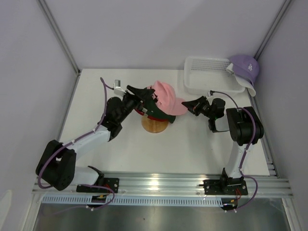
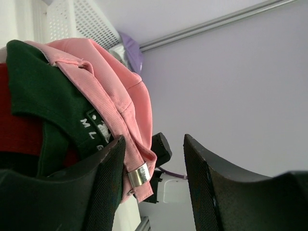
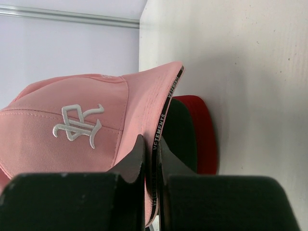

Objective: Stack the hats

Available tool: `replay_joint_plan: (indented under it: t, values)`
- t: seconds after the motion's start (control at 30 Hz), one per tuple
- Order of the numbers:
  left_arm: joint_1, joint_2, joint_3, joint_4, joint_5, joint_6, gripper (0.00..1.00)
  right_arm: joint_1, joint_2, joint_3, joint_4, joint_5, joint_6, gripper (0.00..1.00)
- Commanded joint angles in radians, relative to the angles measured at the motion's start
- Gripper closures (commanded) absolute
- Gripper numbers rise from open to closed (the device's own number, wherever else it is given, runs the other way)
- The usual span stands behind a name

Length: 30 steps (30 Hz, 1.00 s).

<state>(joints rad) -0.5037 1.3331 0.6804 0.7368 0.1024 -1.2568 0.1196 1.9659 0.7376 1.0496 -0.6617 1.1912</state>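
Right gripper (image 3: 151,144) pinches pink cap (image 3: 77,125) at brim; left gripper (image 2: 153,143) gapes behind it.

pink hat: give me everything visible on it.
The pink hat is soft fabric, with a white embroidered logo, black lettered brim trim and a rear strap with a metal buckle. It sits topmost on the stack, over the dark hat, brim pointing right. The right claw is shut on its brim edge.

My left arm (image 1: 91,137) stretches forward and inward, left fingers (image 2: 108,192) spread apart. My right arm (image 1: 243,127) doubles back toward the middle, right fingers (image 3: 130,163) pinched shut on the pink cap's (image 3: 48,101) brim.
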Motion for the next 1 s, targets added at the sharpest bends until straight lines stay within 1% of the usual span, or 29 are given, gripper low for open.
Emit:
replay_joint_plan:
  t: [0.0, 0.03, 0.07, 0.3, 0.33, 0.47, 0.57, 0.6, 0.63, 0.7, 0.8, 0.83, 0.97]
  values:
    - [0.005, -0.040, 0.117, -0.293, -0.040, 0.002, 0.43, 0.035, -0.018, 0.008, -0.077, 0.004, -0.128, 1.00]
    - [0.005, -0.049, 0.129, -0.421, -0.043, 0.011, 0.43, 0.037, -0.019, 0.008, -0.085, 0.008, -0.131, 1.00]
    - [0.004, -0.069, 0.137, -0.462, -0.046, 0.014, 0.43, 0.038, -0.019, 0.008, -0.088, 0.011, -0.137, 1.00]
    - [0.002, -0.167, 0.100, -0.600, -0.098, 0.002, 0.41, 0.043, -0.006, 0.009, -0.077, 0.019, -0.122, 1.00]
    - [0.002, -0.166, 0.093, -0.600, -0.098, 0.002, 0.41, 0.043, -0.004, 0.009, -0.077, 0.022, -0.120, 1.00]
    - [0.002, -0.115, 0.071, -0.493, -0.058, -0.003, 0.41, 0.052, -0.006, 0.014, -0.077, 0.020, -0.125, 1.00]
    - [0.004, -0.037, 0.093, -0.392, 0.019, -0.007, 0.43, 0.063, -0.016, 0.023, -0.108, 0.022, -0.149, 1.00]
    - [0.004, -0.017, 0.100, -0.326, 0.042, -0.009, 0.44, 0.068, -0.021, 0.025, -0.128, 0.024, -0.157, 1.00]
    - [0.002, 0.012, 0.107, -0.311, 0.072, -0.010, 0.45, 0.074, -0.031, 0.026, -0.140, 0.030, -0.166, 1.00]
    - [0.002, 0.034, 0.128, -0.301, 0.091, -0.012, 0.45, 0.077, -0.044, 0.029, -0.167, 0.039, -0.191, 1.00]
    - [0.002, 0.037, 0.143, -0.326, 0.082, -0.003, 0.46, 0.084, -0.061, 0.031, -0.201, 0.056, -0.222, 1.00]
    - [0.001, 0.032, 0.145, -0.350, 0.079, -0.001, 0.46, 0.087, -0.064, 0.032, -0.207, 0.062, -0.226, 1.00]
    - [0.001, -0.005, 0.128, -0.352, 0.050, 0.010, 0.44, 0.098, -0.078, 0.039, -0.229, 0.077, -0.251, 1.00]
